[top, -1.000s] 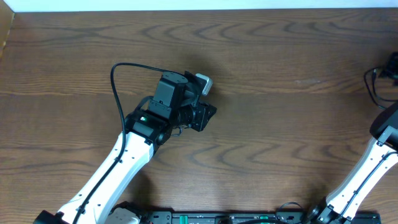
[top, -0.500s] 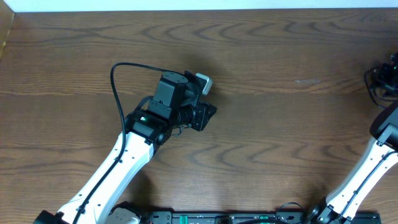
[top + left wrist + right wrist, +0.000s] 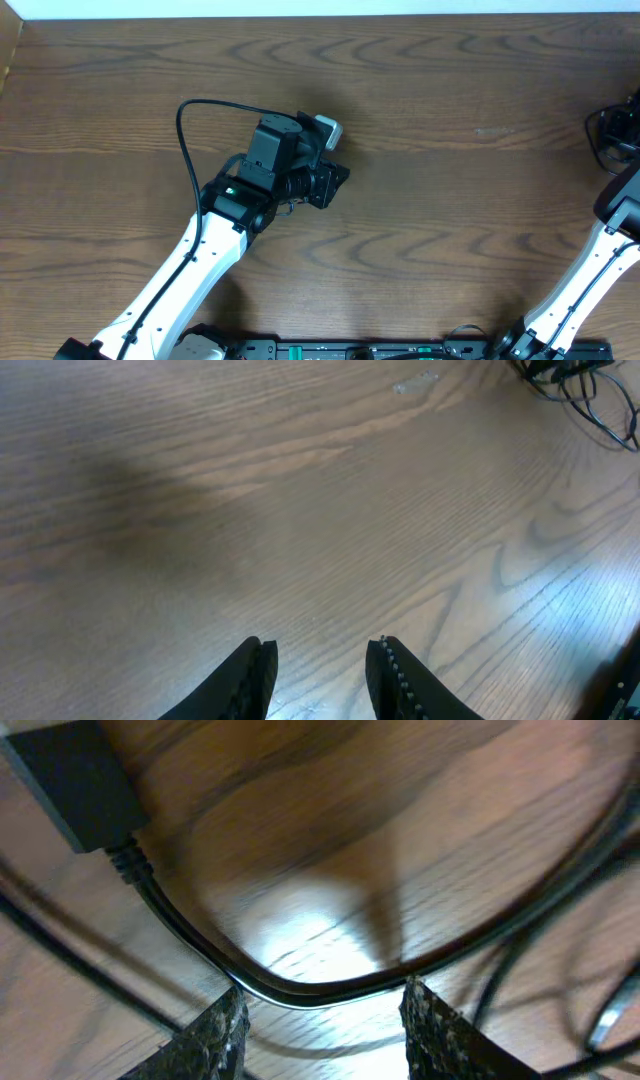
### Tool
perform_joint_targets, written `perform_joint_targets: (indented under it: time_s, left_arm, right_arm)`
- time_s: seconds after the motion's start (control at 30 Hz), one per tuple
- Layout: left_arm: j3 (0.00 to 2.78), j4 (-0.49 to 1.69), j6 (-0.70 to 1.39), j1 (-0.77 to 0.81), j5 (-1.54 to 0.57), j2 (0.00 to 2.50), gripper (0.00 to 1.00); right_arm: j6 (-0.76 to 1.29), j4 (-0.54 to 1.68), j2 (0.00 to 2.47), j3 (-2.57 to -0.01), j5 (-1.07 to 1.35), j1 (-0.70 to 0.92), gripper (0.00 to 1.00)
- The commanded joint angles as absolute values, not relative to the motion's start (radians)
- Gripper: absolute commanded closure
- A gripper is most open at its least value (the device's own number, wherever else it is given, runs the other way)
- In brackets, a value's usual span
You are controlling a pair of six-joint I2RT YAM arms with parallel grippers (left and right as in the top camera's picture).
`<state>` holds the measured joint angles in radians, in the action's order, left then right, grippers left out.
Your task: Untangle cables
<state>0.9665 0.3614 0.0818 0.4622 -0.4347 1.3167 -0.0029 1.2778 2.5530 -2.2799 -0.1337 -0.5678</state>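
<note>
Bare table point(image 3: 450, 80) under the left gripper point(image 3: 320, 670), which sits mid-table with jaws parted and empty. The cable tangle point(image 3: 575, 385) is far ahead to its right, likely out of its reach. The right gripper point(image 3: 320, 1020) is low over the tangle, jaws apart and straddling the black cable point(image 3: 300, 992). Probably lining up a pinch, not clamped. The plug point(image 3: 75, 785) is ahead-left. No white cord visible.

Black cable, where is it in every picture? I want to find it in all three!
Overhead: the black cable sits at the far right edge, about a third of the way down.
Left wrist: the cable is far off in the top right corner.
Right wrist: the cable is close up, curving across the middle.
Shared landmark: the wooden table.
</note>
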Motion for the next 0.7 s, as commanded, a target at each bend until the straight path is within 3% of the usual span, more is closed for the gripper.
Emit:
perform_joint_targets:
  time_s: [0.0,0.37,0.67]
  left_arm:
    - [0.986,0.356,0.08,0.466,-0.425,1.324,0.65]
    - [0.986,0.357,0.076,0.466,-0.425,1.324,0.65]
    - [0.986,0.357,0.076,0.466,-0.425,1.324,0.65]
  right_arm:
    - [0.039,1.263,2.555,-2.273,-0.218,-0.566,0.53]
    - [0.04,1.125,2.555,-2.273,-0.316,-0.622,0.44]
    - [0.036,1.118,2.555,-2.273,-0.316,-0.789,0.43]
